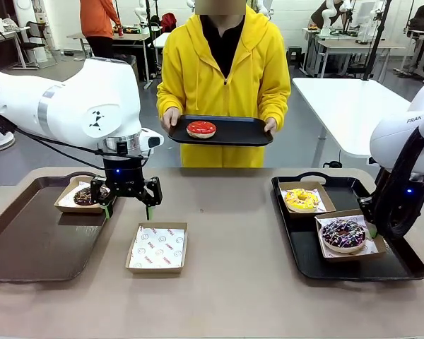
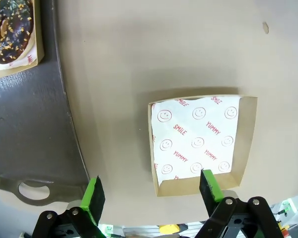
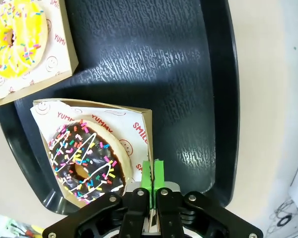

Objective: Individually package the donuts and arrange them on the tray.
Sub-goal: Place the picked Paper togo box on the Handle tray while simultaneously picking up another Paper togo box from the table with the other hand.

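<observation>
Donuts [image 3: 87,161] sit on three trays. Worktop [image 1: 226,212]: we see brown tray [image 1: 28,240] at left edge, dark flecked donut [image 1: 85,196] boxed in its far right corner. Black tray [image 1: 339,272] at right edge, yellow donut [image 1: 301,199] and sprinkled donut [image 1: 343,234] each boxed. Person [image 1: 222,70] holds smaller tray [image 1: 237,131], red donut [image 1: 201,128] bare on it. Lined box [image 1: 157,247] near worktop's middle. Left gripper [image 1: 128,209] wide open, holding nothing, hovering just beside that box. Right gripper [image 3: 152,167] fully closed at sprinkled donut's box rim; we can't tell if it pinches it.
</observation>
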You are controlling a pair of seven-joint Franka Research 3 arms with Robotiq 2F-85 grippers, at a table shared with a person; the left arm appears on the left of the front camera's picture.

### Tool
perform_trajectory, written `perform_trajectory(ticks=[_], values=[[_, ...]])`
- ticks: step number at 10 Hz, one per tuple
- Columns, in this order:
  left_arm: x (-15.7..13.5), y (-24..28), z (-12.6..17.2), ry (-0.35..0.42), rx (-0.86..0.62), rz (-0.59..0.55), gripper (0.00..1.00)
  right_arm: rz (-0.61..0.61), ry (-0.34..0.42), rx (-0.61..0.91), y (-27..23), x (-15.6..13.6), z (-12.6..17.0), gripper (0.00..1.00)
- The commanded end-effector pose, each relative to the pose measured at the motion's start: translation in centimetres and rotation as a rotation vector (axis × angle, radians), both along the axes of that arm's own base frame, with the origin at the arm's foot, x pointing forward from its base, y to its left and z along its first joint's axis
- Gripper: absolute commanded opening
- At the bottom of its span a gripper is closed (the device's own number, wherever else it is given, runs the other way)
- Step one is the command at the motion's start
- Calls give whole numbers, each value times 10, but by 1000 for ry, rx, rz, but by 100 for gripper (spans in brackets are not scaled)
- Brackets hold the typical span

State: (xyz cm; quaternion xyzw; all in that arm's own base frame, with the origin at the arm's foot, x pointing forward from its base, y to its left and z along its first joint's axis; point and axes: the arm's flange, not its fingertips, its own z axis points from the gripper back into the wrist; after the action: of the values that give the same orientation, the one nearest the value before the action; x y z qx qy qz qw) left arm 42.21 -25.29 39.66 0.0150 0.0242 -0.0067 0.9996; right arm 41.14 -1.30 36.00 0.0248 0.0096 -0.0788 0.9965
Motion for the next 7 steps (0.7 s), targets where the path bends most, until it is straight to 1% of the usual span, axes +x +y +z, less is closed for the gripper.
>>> perform_trajectory(ticks=[1,2,5,6,7], values=[[-7,3,-8,-72,28,82,100,55,-18,31,-1,4,0,1],[-10,3,-15,-102,31,106,100,68,-30,46,-1,5,1,1],[-20,5,-33,-146,6,125,100,76,-43,56,-1,8,2,1],[-22,6,-42,-154,9,124,100,79,-40,57,0,10,0,1],[-21,5,-49,-137,-6,125,100,80,-37,55,0,10,-1,1]])
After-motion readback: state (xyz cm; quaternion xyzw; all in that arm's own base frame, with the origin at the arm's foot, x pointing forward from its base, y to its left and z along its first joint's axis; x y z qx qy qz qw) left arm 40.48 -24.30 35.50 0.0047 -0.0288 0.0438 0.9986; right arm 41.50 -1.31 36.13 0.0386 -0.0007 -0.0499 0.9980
